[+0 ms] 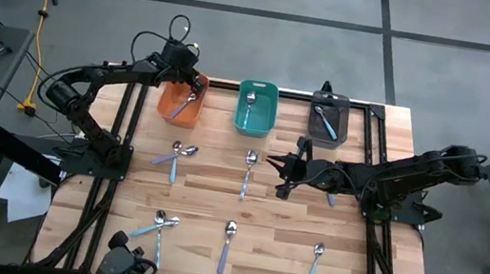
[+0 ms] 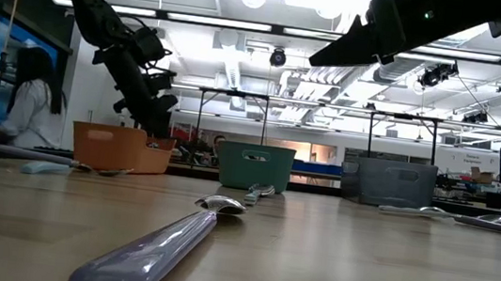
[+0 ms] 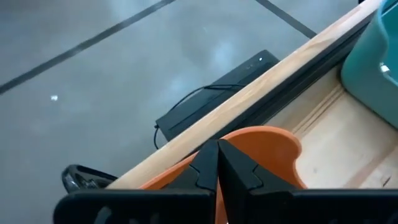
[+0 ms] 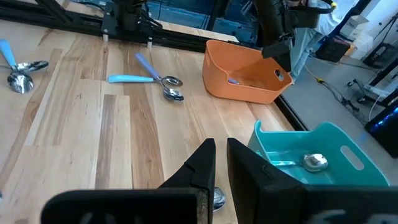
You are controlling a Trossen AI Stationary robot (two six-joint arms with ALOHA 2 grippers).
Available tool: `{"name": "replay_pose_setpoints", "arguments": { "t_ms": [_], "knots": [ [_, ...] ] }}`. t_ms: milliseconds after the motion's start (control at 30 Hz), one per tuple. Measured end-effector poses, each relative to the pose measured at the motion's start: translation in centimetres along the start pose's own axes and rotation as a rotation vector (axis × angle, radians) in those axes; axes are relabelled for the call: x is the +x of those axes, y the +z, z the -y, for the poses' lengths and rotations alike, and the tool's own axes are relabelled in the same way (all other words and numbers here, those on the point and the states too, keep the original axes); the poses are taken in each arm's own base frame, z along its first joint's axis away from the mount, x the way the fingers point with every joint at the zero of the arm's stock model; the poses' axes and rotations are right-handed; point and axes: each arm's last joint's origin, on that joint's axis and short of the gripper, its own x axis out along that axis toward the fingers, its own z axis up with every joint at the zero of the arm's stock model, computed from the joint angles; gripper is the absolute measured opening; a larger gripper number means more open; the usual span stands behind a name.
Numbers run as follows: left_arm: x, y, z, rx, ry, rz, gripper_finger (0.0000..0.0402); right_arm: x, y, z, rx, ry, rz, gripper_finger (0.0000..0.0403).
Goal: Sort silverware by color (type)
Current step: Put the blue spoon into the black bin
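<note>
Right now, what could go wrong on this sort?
1. The left pincer sits shut right over the orange bin, which already holds a purple spoon; withdrawing low could nudge the bin.
2. By the bin, two spoons lie crossed, purple over blue; a grab may lift both.
3. The right pincer could knock the nearby spoon.

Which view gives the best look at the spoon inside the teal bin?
The right wrist view: it looks down into the teal bin, showing the spoon lying on its floor. The high view shows the same spoon smaller. In the low view the bin wall hides it; the left wrist view catches only a bin corner.
</note>
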Motion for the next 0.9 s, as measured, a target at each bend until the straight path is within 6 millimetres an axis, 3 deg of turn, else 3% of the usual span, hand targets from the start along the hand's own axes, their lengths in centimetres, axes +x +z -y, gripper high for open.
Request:
{"name": "replay_pose_setpoints", "arguments": {
  "t_ms": [200, 333, 700, 900],
  "knots": [
    [-2.4, 0.6, 1.4, 0.041, -0.026, 0.080, 0.0000, 0.4, -0.2, 0.3, -0.001, 0.031, -0.009, 0.0021],
    [-4.6, -0.1, 2.8, 0.063, -0.058, 0.173, 0.0000, 1.5, -0.8, 0.2, 0.001, 0.041, -0.015, 0.0004],
    [-10.2, -5.2, 8.9, 0.127, -0.342, 0.483, 0.0000, 6.2, -2.9, -0.4, 0.019, 0.167, 0.080, 0.0000],
    [-12.1, -8.7, 11.7, 0.196, -0.505, 0.522, 0.0000, 7.3, -4.4, -1.4, 0.033, 0.196, 0.057, 0.0000]
  ]
}}
